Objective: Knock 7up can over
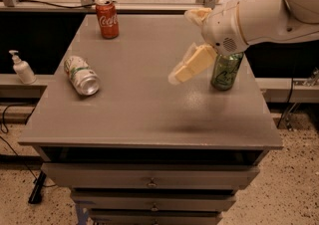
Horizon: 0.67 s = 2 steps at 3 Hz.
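The 7up can (80, 74) is white and silver with green trim. It lies on its side at the left of the grey table (149, 104), silver top towards the front right. My gripper (191, 64) hangs above the table's right middle, far to the right of the 7up can and just left of a dark green can (227, 69). The gripper holds nothing that I can see. The white arm (264, 12) reaches in from the upper right.
A red Coca-Cola can (107, 18) stands upright at the table's back left. The dark green can stands upright at the right, partly behind the wrist. A white pump bottle (22, 67) sits on a ledge left of the table. Drawers lie below the table's front edge.
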### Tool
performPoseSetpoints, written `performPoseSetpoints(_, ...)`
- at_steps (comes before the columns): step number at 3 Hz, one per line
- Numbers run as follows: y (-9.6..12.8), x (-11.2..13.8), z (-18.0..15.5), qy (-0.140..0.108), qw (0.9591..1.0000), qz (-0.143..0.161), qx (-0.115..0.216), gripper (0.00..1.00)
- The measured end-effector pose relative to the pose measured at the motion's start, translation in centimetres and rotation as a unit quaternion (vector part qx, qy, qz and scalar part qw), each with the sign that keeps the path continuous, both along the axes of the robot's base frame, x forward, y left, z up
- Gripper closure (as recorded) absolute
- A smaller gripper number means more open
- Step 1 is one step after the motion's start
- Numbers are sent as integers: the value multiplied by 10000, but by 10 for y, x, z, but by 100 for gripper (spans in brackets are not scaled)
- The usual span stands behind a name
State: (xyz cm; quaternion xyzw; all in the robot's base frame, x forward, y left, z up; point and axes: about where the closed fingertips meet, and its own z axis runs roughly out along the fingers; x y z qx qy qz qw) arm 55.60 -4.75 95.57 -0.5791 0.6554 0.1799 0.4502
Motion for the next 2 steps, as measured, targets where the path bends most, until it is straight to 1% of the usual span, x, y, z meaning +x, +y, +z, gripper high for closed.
performPoseSetpoints(1,-44,-8,19,-254,9991,-51,-333,0)
performPoseSetpoints(2,-100,-15,42,-508,9964,-358,-579,0)
